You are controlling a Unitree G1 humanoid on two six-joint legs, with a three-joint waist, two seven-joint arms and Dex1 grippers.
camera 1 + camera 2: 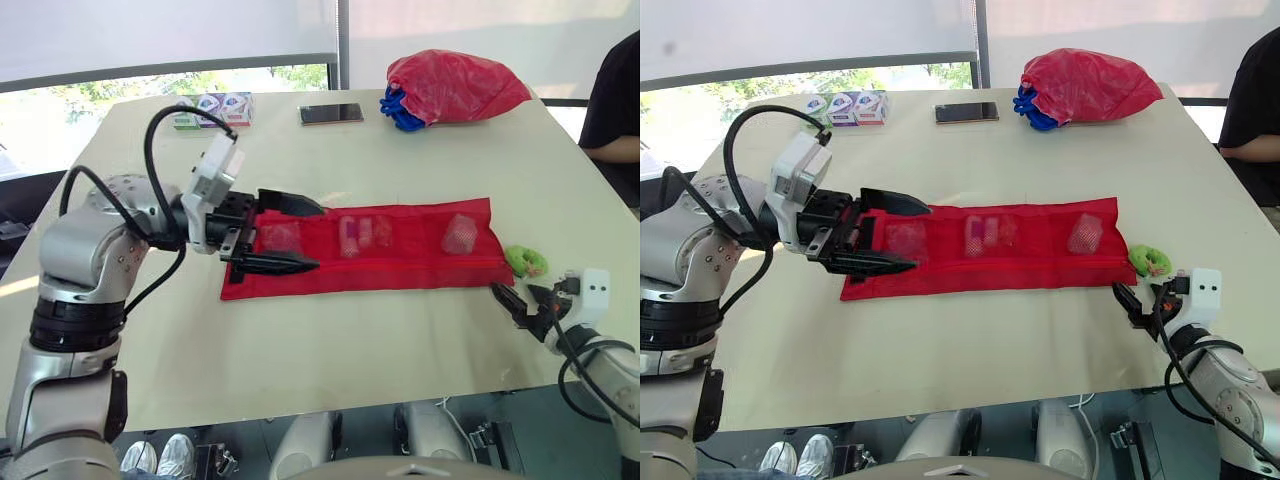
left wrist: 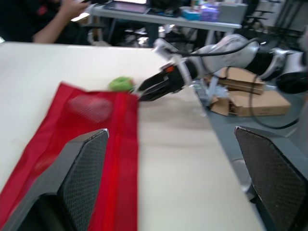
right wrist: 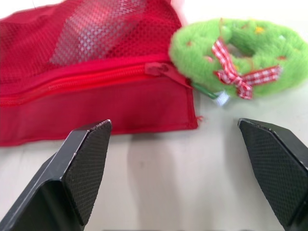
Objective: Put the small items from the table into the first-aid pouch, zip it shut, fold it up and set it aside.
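Observation:
The red first-aid pouch point(image 1: 400, 262) lies unfolded flat across the table. Small items show through its mesh pockets point(image 1: 355, 235). Its zipper pull point(image 3: 159, 70) sits at the right end. A green plush wreath point(image 1: 525, 262) with a checked bow lies on the table just past that end. My left gripper point(image 1: 320, 238) is open over the pouch's left end, one finger near each long edge. My right gripper point(image 1: 518, 297) is open and low on the table, just short of the pouch's near right corner and the wreath, holding nothing.
A red plastic bag point(image 1: 455, 85) with something blue point(image 1: 400, 108) beside it sits at the far right. At the far edge lie a phone point(image 1: 330, 114) and small packets point(image 1: 215, 108). A person in black point(image 1: 615, 100) sits at the right edge.

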